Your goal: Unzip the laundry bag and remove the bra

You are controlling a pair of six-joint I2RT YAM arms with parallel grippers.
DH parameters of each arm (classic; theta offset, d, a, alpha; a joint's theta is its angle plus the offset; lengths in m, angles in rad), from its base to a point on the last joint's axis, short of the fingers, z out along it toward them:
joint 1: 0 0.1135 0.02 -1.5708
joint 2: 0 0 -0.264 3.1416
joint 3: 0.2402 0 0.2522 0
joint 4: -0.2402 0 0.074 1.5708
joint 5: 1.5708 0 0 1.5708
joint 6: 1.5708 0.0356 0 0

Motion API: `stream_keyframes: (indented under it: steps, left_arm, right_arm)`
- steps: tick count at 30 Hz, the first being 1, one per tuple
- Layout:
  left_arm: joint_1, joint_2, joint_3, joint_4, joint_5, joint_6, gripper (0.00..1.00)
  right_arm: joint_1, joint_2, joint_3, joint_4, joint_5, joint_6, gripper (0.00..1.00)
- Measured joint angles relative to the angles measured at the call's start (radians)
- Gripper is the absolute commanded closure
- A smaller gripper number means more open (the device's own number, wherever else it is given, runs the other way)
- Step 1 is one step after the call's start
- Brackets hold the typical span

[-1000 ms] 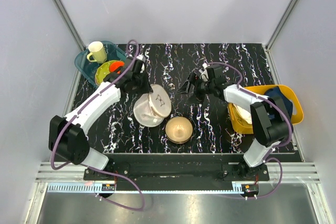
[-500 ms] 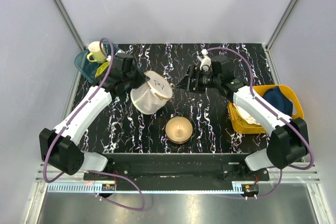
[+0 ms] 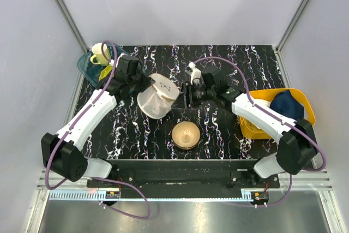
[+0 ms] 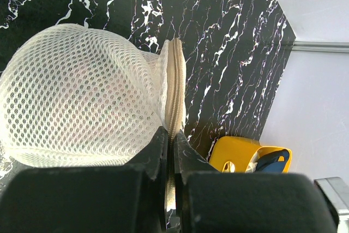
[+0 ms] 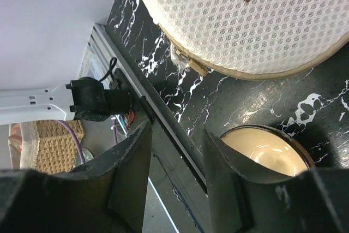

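Cream-white mesh drum laundry bag [image 3: 157, 102]

The table [image 3: 229, 58] has a black top veined with white, like marble. Plain pale grey walls [image 3: 180, 4] close it in at the back and on both sides, met at the back corners by aluminium posts [image 3: 62, 9]. Along the near edge runs a grooved aluminium rail [image 3: 180, 181], with a pale measuring strip [image 3: 180, 196] just below it. The light is soft and even, and shadows are faint. Past the table's edge, the right wrist view shows a wicker basket [image 5: 38, 140]
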Motion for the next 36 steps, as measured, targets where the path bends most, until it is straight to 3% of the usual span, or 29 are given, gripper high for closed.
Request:
stream_keyframes:
  steps: [14,25,36]
  left_arm:
    - [0.000,0.000,0.000,0.000,0.000,-0.002,1.00]
    - [0.000,0.000,0.000,0.002,0.002,-0.002,1.00]
    - [0.000,0.000,-0.010,0.025,0.006,-0.002,1.00]
  right_arm:
    - [0.041,0.116,0.055,0.000,0.050,-0.006,0.57]
    - [0.055,0.165,0.114,0.007,0.108,-0.006,0.53]
    - [0.055,0.199,0.150,0.008,0.110,-0.005,0.56]
